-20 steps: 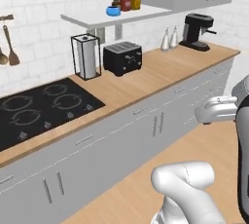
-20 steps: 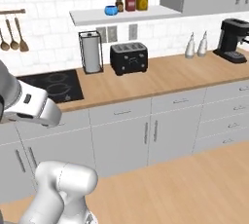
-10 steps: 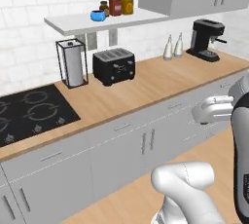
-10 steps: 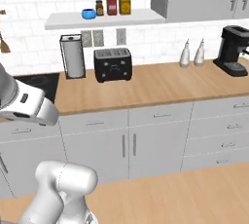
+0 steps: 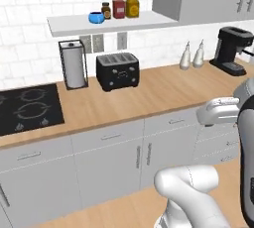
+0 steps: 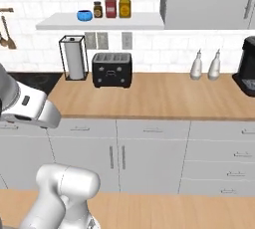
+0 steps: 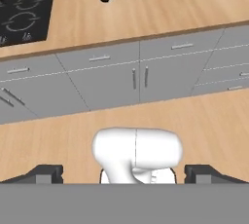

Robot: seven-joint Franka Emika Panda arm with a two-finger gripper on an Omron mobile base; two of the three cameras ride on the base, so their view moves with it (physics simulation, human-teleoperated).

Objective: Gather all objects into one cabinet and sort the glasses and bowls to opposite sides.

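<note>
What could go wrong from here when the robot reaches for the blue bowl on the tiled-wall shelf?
1. The blue bowl stands close beside three jars, so a reaching claw might knock a jar off the shelf.
2. The shelf is high, above the toaster and paper towel holder; a low arm path may hit them.
3. The claw points at the floor, its fingers wide apart, so a wide swing is needed.

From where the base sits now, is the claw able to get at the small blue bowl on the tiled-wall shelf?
Probably not yet. The blue bowl sits high on the shelf, behind the counter, while the claw is open and points down at the floor, well back from the cabinets.
</note>
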